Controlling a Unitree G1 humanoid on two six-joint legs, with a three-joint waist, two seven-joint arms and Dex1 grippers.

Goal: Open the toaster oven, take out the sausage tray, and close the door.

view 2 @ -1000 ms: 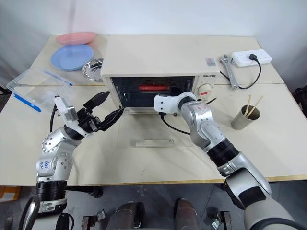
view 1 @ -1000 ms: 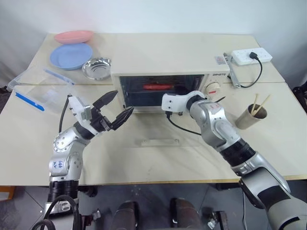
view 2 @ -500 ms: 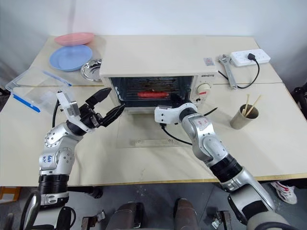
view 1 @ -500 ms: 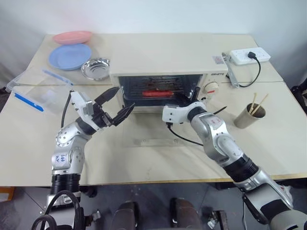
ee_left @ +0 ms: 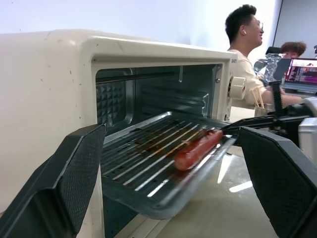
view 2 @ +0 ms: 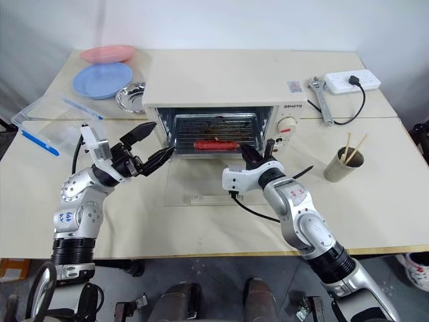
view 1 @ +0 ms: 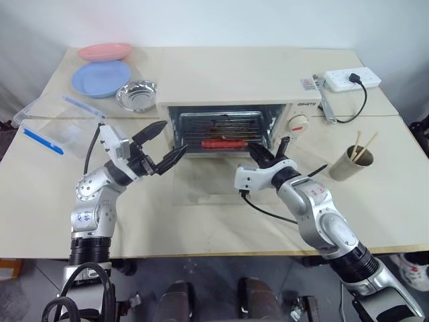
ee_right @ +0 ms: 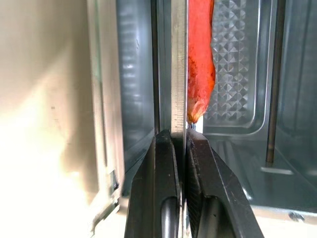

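While the door [view 2: 208, 188] lies flat on the worktop [view 2: 375, 201], the sausage tray [ee_left: 163, 171] juts from the toaster oven [view 2: 214, 87], carrying one red sausage [view 2: 214, 143]. The right claw [ee_right: 179, 148] pinches the tray's rim. The left claw [view 2: 153, 146] hangs spread, empty.

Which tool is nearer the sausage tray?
Right. The right tool is shut on the sausage tray rim; the left tool hangs open beside the toaster oven, apart.

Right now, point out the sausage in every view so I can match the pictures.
Left eye: sausage, in the oven's opening.
Right eye: sausage, same place.
Left wrist: sausage, lying on the tray.
Right wrist: sausage, past the right gripper's tips.
Shared landmark: the tray.
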